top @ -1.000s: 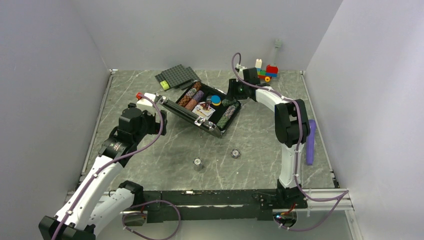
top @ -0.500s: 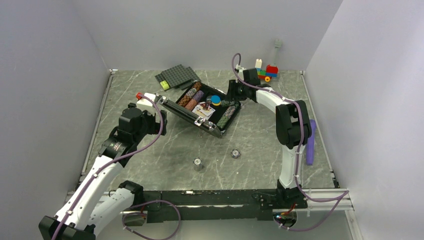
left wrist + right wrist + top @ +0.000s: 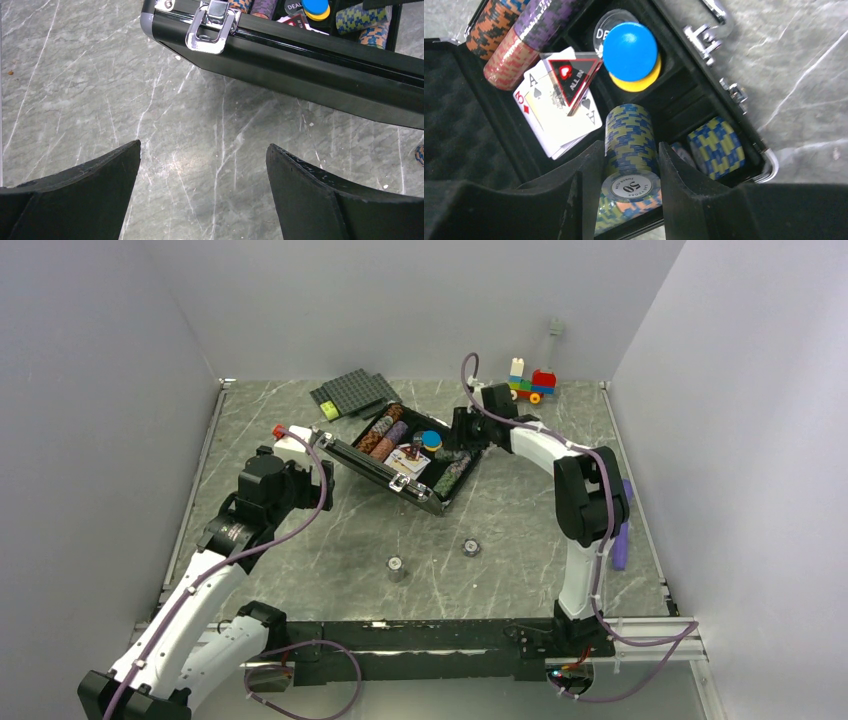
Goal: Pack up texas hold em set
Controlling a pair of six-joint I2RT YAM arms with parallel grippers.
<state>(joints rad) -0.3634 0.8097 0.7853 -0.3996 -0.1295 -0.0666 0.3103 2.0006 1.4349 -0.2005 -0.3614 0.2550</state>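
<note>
Chip row [image 3: 626, 125], lower centre of frame, likely heavy, slick, prone to splitting; right gripper [image 3: 631, 145] jaws pinch its sides; left gripper [image 3: 202, 145] jaws spread wide, empty.

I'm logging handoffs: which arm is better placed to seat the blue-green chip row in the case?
Right: the right gripper straddles the chip row inside the case; the left gripper hangs open over table outside it.

We see a grey marbled table [image 3: 300, 530]. On it: open black briefcase [image 3: 425, 497] mid-back, two small grey chip stacks [image 3: 396, 567] [image 3: 470, 547] up front, dark baseplates [image 3: 355, 392] back-left, brick toy car [image 3: 530, 385] back-right, purple obj. [image 3: 622, 525] at right edge.
</note>
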